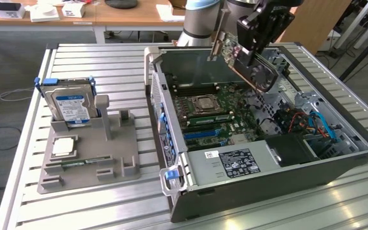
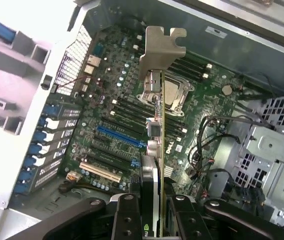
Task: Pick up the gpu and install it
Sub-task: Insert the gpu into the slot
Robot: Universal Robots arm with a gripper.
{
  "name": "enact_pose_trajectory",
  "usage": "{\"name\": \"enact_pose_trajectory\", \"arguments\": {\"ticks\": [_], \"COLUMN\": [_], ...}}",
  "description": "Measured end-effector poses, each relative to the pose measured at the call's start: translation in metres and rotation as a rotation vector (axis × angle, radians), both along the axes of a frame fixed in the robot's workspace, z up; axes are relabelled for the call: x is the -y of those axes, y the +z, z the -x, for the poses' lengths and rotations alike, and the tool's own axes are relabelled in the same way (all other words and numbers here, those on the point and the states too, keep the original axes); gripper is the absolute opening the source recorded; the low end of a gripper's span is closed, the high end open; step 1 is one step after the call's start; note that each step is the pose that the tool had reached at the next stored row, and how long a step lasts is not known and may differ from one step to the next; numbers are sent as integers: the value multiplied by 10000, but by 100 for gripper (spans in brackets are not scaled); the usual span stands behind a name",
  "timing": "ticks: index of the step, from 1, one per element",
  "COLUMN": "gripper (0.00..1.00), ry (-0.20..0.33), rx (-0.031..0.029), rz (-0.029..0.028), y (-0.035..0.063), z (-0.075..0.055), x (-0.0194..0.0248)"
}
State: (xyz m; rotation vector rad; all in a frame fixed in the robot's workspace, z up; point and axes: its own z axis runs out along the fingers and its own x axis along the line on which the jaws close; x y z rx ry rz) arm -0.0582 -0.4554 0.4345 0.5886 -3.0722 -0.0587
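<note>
The gripper's (image 2: 154, 212) fingers (image 2: 127, 217) clenched the thin dark gpu with silver end bracket (image 1: 253, 68), tilted above the open grey computer case (image 1: 248, 196); that tilt risked missing the slot and striking the green motherboard (image 1: 225, 122).

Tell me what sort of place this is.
Probably a robotics lab: an open computer case on a slatted metal bench, a grey fixture holding a hard drive, wooden desks behind, and the gripper holding the gpu.
</note>
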Motion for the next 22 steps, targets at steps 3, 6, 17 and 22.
{"name": "enact_pose_trajectory", "arguments": {"ticks": [3,6,17,22], "gripper": [27,27,27,27], "ry": [668,1157,2373,2989], "rx": [0,1,-9,-21], "rz": [4,6,111,249], "y": [0,-1,-2,-3], "z": [0,0,-1,0], "x": [0,0,0,0]}}
